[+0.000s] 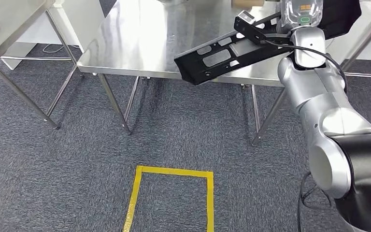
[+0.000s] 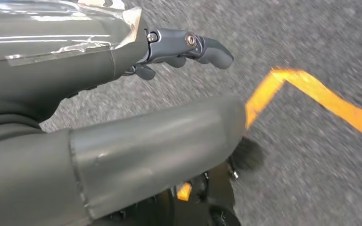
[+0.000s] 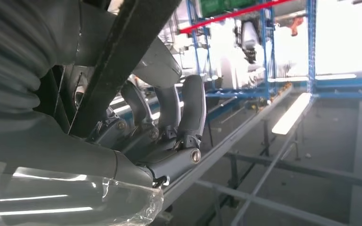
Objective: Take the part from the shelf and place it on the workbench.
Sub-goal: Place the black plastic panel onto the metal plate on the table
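The part (image 1: 222,55) is a long black plastic bracket with cut-out slots. My right hand (image 1: 270,34) grips it between its middle and its right end and holds it slanted over the front edge of the steel workbench (image 1: 140,43). In the right wrist view the dark fingers (image 3: 188,108) curl around the black part (image 3: 118,61), which crosses the view as a diagonal bar. My left hand (image 2: 184,49) hangs over the grey carpet with nothing in it, its fingers loosely curled.
A second steel table (image 1: 9,19) stands at the far left. Yellow tape (image 1: 174,193) marks a rectangle on the carpet in front of me. Blue shelf racks (image 3: 287,70) stand beyond the workbench in the right wrist view.
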